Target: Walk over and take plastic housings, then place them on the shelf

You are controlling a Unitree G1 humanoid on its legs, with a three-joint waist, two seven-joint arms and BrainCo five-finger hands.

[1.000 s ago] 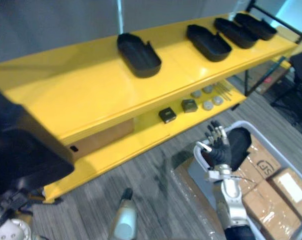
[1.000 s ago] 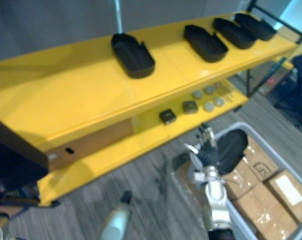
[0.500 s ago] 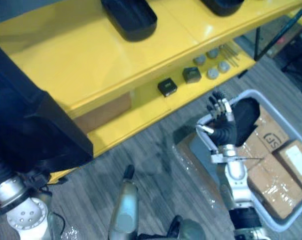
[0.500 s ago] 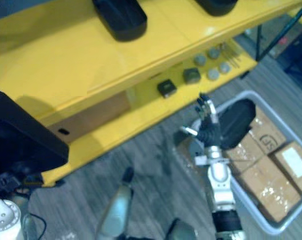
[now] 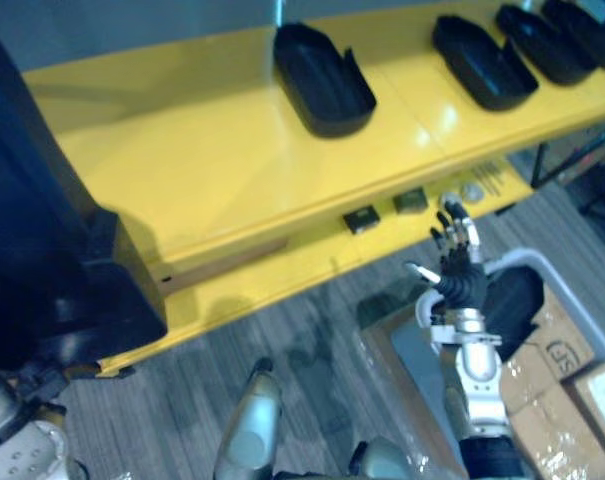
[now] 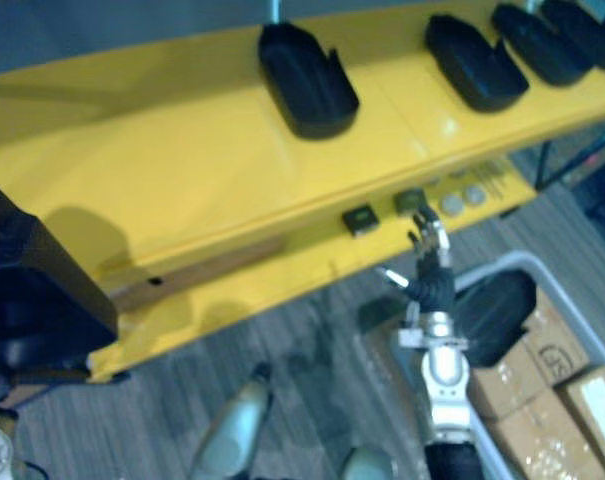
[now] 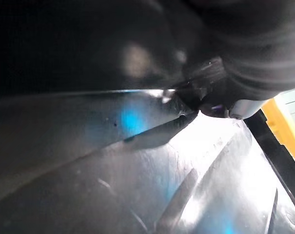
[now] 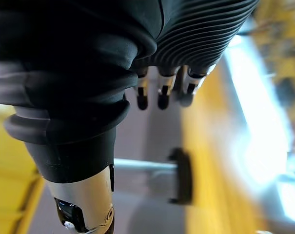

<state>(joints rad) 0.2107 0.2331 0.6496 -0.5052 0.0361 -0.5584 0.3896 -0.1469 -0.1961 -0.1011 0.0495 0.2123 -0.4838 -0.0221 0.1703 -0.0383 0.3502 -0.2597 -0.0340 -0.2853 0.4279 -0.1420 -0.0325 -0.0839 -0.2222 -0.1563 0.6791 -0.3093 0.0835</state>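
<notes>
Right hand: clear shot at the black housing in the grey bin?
Likely yes: the right hand, open and empty, is beside the black plastic housing, lying uncovered in the grey bin.

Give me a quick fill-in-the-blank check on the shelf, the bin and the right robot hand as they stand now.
1. The top level of the yellow shelf carries ____ black housings.
2. The right robot hand is ____, holding nothing.
3. The grey bin holds cardboard boxes and one black ____.
Missing words: four; open; housing.
</notes>
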